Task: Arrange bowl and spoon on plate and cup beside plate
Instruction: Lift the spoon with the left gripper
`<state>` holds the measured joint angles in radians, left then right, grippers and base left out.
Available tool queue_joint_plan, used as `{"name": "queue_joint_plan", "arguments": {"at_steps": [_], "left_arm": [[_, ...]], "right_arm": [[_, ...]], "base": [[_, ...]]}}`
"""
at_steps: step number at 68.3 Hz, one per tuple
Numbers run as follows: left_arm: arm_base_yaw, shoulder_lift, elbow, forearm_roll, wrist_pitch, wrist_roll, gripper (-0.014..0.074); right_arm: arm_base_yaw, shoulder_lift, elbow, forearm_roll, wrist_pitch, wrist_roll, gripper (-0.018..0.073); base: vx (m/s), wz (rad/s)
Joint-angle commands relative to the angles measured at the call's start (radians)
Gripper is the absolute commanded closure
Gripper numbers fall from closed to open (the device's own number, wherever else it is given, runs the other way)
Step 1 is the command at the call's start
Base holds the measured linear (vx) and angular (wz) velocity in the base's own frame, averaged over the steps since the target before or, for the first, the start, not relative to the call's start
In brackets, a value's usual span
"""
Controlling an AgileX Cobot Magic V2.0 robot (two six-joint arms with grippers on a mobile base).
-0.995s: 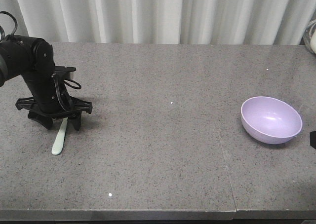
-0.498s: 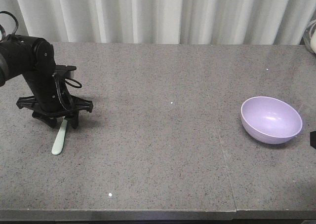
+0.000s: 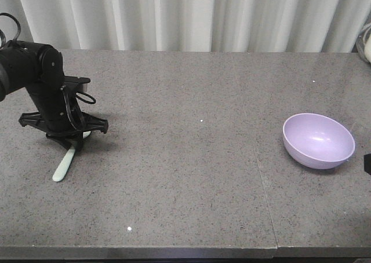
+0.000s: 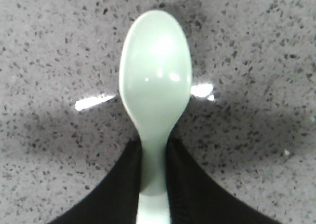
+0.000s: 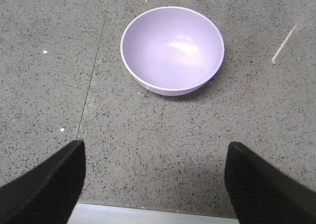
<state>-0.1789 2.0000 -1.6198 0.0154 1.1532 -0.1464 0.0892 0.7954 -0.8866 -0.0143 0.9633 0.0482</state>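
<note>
The pale mint-green spoon (image 3: pixel 62 165) is at the table's left, and my left gripper (image 3: pixel 73 142) is shut on its handle. In the left wrist view the spoon (image 4: pixel 155 81) has its scoop facing up ahead of the black fingers (image 4: pixel 126 184), which press on both sides of the handle just above the stone. The lavender bowl (image 3: pixel 319 140) sits upright and empty at the right. My right gripper (image 5: pixel 155 147) hangs open, short of the bowl (image 5: pixel 173 49), with nothing between its fingers. Plate and cup are out of view.
The grey speckled table (image 3: pixel 191 176) has a seam (image 3: pixel 258 159) running front to back left of the bowl. White curtains (image 3: pixel 185 14) close off the back. A pale object (image 3: pixel 366 47) shows at the far right edge. The table's front edge (image 5: pixel 158 211) lies under my right gripper.
My left gripper has closed on the spoon's handle. The spoon's free end has swung a little to the left. The bowl and the right arm have not moved.
</note>
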Motion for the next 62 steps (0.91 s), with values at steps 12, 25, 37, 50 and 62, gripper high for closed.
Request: {"name": "queue_joint_plan", "arguments": {"at_steps": [12,25,37,50,62], "left_arm": [[-0.005,-0.232,-0.02,-0.004,-0.004,0.002,0.0604],[-0.005,-0.396,-0.02,-0.004,0.03,0.002,0.0604],[-0.005,-0.549,-0.02,-0.004,0.043,0.001,0.0604],[-0.005,-0.678,-0.02,-0.004,0.058,0.001,0.0604],[-0.005,-0.746,-0.02,-0.004,0.071,0.001,0.0604]], "right_arm": [[-0.003,0.001,-0.032,-0.008,-0.059,-0.007,-0.001],[-0.003,0.001,-0.032,-0.008,-0.059,-0.007,-0.001],[-0.003,0.001,-0.032,-0.008,-0.059,-0.007,-0.001],[-0.003,0.001,-0.032,-0.008,-0.059,-0.007,-0.001],[-0.003,0.001,-0.032,-0.003,-0.059,-0.007,-0.001]], "base": [[0.0,0.0],[0.0,0.0],[0.0,0.0],[0.0,0.0],[0.0,0.0]]}}
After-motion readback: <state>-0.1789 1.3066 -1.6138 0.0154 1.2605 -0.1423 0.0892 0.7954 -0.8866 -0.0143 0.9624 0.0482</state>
